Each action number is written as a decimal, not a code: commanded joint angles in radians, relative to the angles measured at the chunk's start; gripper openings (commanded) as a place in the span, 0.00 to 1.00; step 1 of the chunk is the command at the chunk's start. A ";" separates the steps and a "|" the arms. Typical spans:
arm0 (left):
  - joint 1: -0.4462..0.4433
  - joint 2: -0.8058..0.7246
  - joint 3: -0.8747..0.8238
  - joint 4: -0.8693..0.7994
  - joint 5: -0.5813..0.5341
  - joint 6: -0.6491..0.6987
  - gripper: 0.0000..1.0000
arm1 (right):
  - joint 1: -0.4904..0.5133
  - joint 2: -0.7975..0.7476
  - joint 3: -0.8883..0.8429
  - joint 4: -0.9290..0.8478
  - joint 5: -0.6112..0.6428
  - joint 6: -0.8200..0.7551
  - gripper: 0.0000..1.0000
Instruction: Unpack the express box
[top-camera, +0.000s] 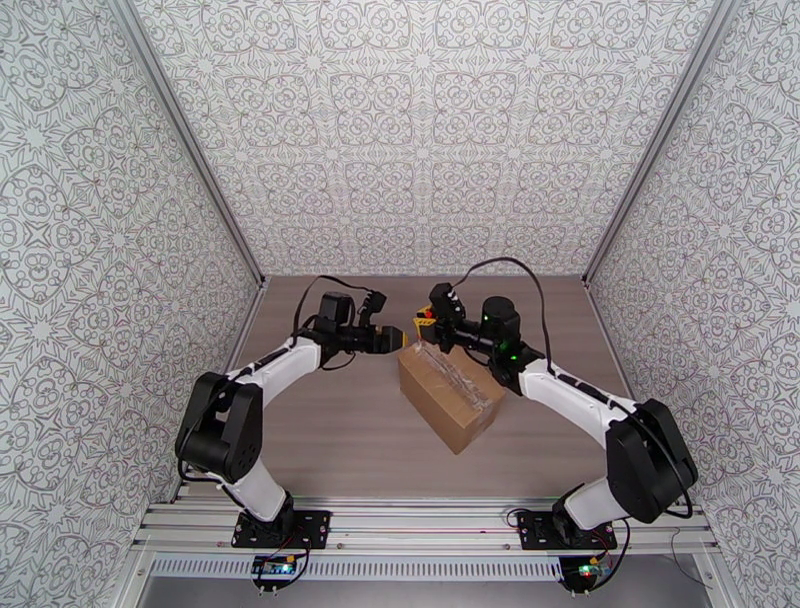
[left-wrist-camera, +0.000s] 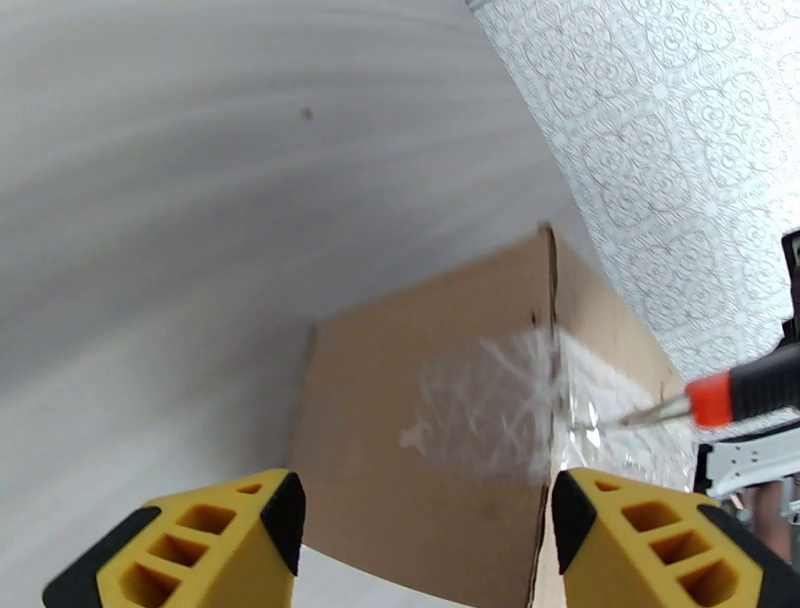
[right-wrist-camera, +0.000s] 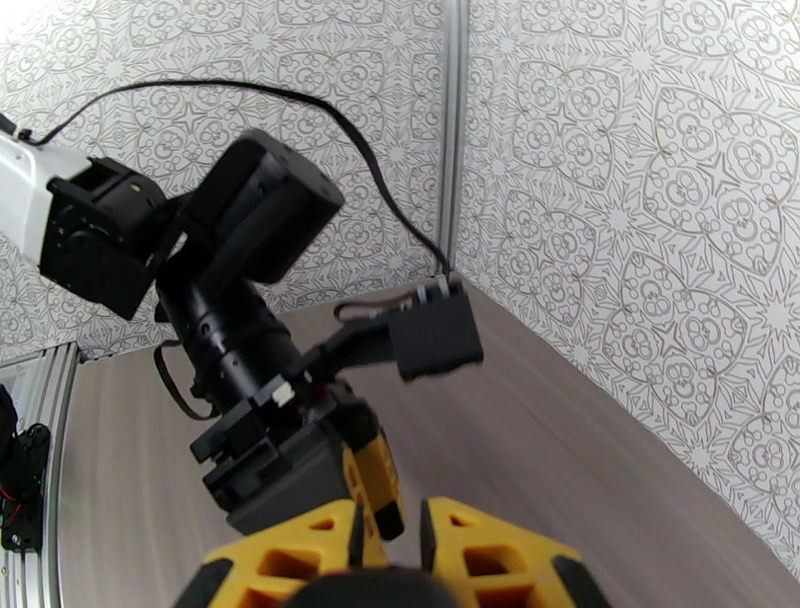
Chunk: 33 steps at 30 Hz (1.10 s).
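Express box (left-wrist-camera: 380, 380) base cropped, knife (left-wrist-camera: 745, 388) handle cut off, blade blurred

The express box (top-camera: 450, 395) rests on the table (top-camera: 330, 440).

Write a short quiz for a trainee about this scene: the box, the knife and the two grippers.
1. True or false: the box is already open.
2. Which gripper holds the knife? A) left B) right C) neither
3. Fill in: the knife's tip is at the clear ____ on the box.

Key:
1. False; tape seals it.
2. B, the right gripper; the left gripper is open.
3. tape
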 joint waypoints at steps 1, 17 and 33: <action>0.036 -0.044 0.049 -0.073 -0.057 0.079 0.71 | 0.020 -0.013 -0.024 -0.100 0.104 0.024 0.00; -0.364 -0.518 -0.253 -0.070 -0.736 0.223 0.99 | 0.081 -0.055 -0.037 -0.148 0.347 0.070 0.00; -0.682 -0.485 -0.556 0.369 -0.969 -0.012 0.99 | 0.087 -0.084 -0.069 -0.140 0.357 0.035 0.00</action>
